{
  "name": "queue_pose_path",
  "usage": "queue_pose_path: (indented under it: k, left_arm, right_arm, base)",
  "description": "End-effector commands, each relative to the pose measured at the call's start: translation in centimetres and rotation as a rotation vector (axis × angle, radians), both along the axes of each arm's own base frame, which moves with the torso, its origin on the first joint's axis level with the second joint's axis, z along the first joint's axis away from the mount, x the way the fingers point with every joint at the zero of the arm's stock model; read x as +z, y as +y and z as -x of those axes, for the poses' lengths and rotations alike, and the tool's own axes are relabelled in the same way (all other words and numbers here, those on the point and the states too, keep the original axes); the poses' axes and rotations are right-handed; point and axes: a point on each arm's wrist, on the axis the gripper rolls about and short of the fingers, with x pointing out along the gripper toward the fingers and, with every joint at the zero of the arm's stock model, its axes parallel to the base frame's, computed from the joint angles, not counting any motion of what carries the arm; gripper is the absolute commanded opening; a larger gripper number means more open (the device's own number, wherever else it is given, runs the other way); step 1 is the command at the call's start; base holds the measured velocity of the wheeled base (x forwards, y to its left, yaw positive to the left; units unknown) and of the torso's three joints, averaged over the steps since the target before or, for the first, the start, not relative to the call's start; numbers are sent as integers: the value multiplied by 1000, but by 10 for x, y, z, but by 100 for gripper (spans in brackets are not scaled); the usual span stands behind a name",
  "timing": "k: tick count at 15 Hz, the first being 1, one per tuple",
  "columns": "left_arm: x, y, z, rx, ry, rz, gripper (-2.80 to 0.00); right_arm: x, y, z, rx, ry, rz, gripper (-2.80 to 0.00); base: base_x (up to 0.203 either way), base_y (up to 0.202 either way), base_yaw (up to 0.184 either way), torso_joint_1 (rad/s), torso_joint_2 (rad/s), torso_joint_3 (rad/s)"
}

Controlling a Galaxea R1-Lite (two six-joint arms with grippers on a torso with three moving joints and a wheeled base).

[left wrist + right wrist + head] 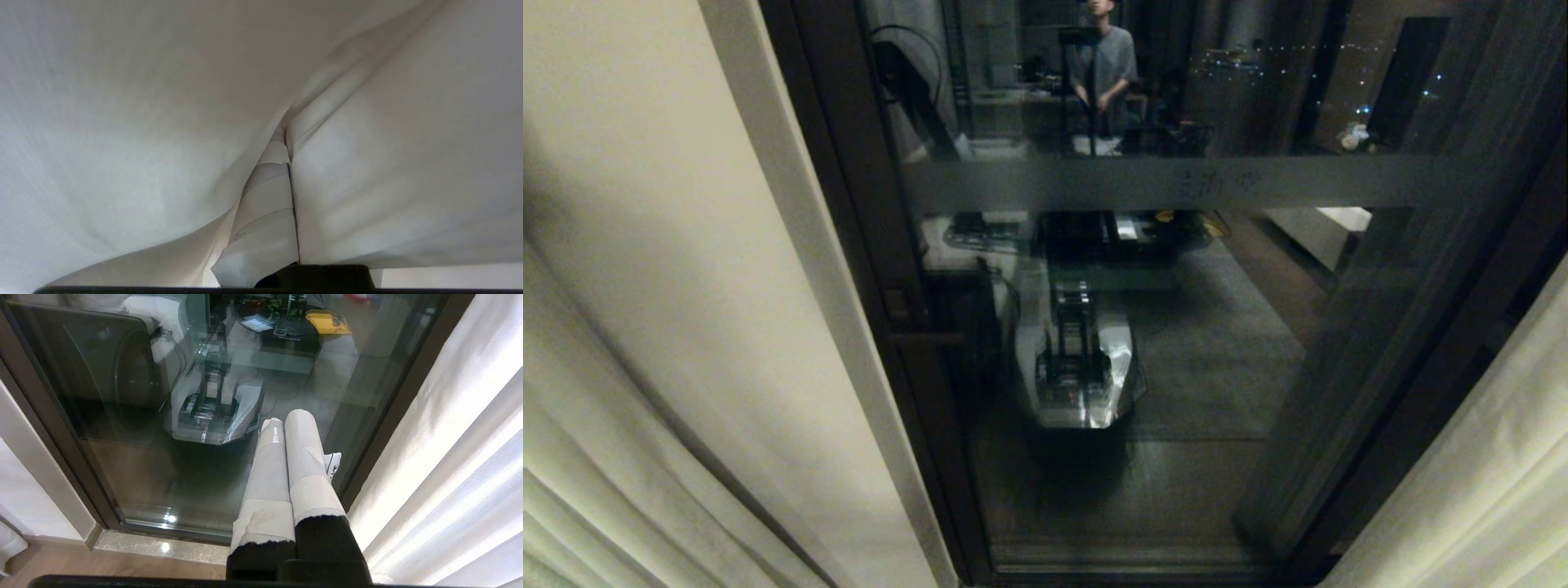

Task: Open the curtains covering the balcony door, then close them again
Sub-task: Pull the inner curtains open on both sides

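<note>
**Left gripper clamped on curtain fold, glass door uncovered**

In the left wrist view the left gripper [286,163] has its tape-wrapped jaws pressed together on a fold of the cream-beige pleated fabric curtains [122,122], which fill the frame around it. In the right wrist view the right gripper [288,428] hangs free at lower centre, jaws pressed together on nothing.

In the head view the curtains lie at the left edge and the lower right corner. Between them, across the centre, stands the tall dark-framed glass balcony door [1176,343] with its frosted horizontal band [1192,181]. A person [1104,69] shows in the glass at top centre.
</note>
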Motion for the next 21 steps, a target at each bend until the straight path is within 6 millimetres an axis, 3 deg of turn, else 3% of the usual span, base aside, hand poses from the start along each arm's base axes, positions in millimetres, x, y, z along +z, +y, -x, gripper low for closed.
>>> queue_pose_path:
  k: [1,3,4,12,16,21]
  left_arm:
    - [4,-2,2,1,-11,-4,-280]
    - [5,-3,4,-1,-9,-4,-280]
    - [5,-5,6,2,-6,-2,0]
    - [15,-28,30,-6,-12,12,0]
    - [18,-67,53,-46,3,46,0]
    - [9,-126,105,-124,49,95,0]
  right_arm:
    - [0,0,0,1,0,1,-280]
    - [0,0,0,1,0,1,-280]
    - [0,0,0,1,0,1,-280]
    - [0,0,0,1,0,1,-280]
    - [0,0,0,1,0,1,-280]
    - [0,0,0,1,0,1,-280]
  base:
    - [0,0,0,0,0,0]
    - [0,0,0,0,0,0]
    - [0,0,0,0,0,0]
    - [0,0,0,0,0,0]
    - [0,0,0,0,0,0]
    - [0,0,0,0,0,0]
